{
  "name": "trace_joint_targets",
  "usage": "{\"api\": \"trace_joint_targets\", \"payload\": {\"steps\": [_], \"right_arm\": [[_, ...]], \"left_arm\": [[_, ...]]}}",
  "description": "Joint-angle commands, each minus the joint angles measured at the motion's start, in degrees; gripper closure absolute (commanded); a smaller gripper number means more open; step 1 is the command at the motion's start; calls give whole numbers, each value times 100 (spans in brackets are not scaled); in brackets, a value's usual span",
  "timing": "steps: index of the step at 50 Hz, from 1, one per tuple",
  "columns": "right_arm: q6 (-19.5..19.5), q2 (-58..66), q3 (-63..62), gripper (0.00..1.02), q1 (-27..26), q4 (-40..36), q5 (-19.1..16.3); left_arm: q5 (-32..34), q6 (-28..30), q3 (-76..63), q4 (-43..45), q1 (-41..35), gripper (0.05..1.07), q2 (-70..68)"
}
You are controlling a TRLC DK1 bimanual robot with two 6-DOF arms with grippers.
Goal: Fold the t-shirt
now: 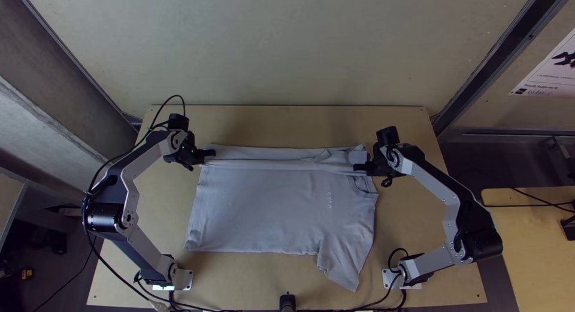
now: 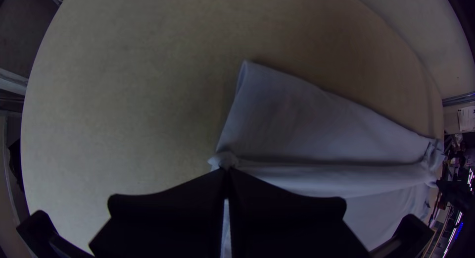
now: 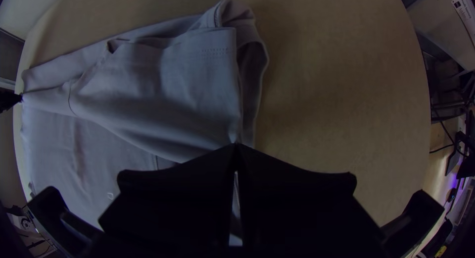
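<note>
The light grey-blue t-shirt (image 1: 269, 204) lies on its side across the table, its far long side folded over in a strip, one sleeve spread toward the near edge. My left gripper (image 1: 212, 153) is at the strip's left end; in the left wrist view the left gripper (image 2: 225, 172) is shut on a bunched bit of cloth. At the strip's right end, near the collar, is my right gripper (image 1: 357, 167). The right wrist view has the right gripper (image 3: 236, 146) shut on the edge of the folded-over shirt (image 3: 163, 84), by a stitched hem.
Bare wooden table (image 1: 287, 123) lies beyond the shirt and along both its sides. A black post (image 1: 287, 301) stands at the near edge, with cables running beside it. A wall rises behind the table's far edge.
</note>
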Motion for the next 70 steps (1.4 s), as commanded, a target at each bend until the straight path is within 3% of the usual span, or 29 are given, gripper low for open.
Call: {"api": "trace_joint_targets", "payload": {"steps": [1, 3, 5, 7, 10, 16, 18, 22, 26, 27, 37, 42, 51, 56, 70], "right_arm": [[9, 118, -239, 100, -45, 146, 208], [9, 189, -239, 100, -54, 208, 235], [9, 259, -204, 100, -63, 208, 244], [9, 321, -169, 92, -72, 208, 270], [17, 338, -169, 66, -72, 208, 358], [26, 303, -143, 15, -116, 138, 481], [70, 241, -125, 4, -169, 111, 481], [105, 13, -81, 3, -248, 50, 481], [132, -295, -28, 3, -309, -100, 481], [149, -365, -11, 3, -309, -144, 481], [492, -1191, 315, 3, -336, -1040, 534], [536, -1428, 719, 3, -221, -1857, 560], [1221, -1833, 1448, 4, -81, -3316, 551], [1406, -2026, 1703, 4, 69, -3993, 551], [2232, -2720, 1448, 4, 543, -4740, 472]], "left_arm": [[-37, 43, -226, 144, -8, 104, -128], [-37, 43, -217, 161, -8, 102, -128], [-37, 43, -208, 161, -8, 93, -136], [-37, 51, -199, 152, -8, 82, -154], [-37, 51, -155, 73, -8, 70, -189], [-20, 104, -129, 38, -8, 57, -435], [-20, 104, -120, 29, 1, 54, -532], [50, 86, -85, 12, 45, 45, -716], [762, 51, 73, -331, 230, 22, -760], [833, 25, 161, -463, 256, 21, -769], [868, 218, 319, -656, 423, 15, -1297], [877, 500, 293, -1025, 458, 12, -1499], [868, 957, 65, -1702, 555, 11, -2061], [841, 1211, -120, -2071, 573, 10, -2457], [701, 1923, -753, -3750, 502, 10, -3344]]}}
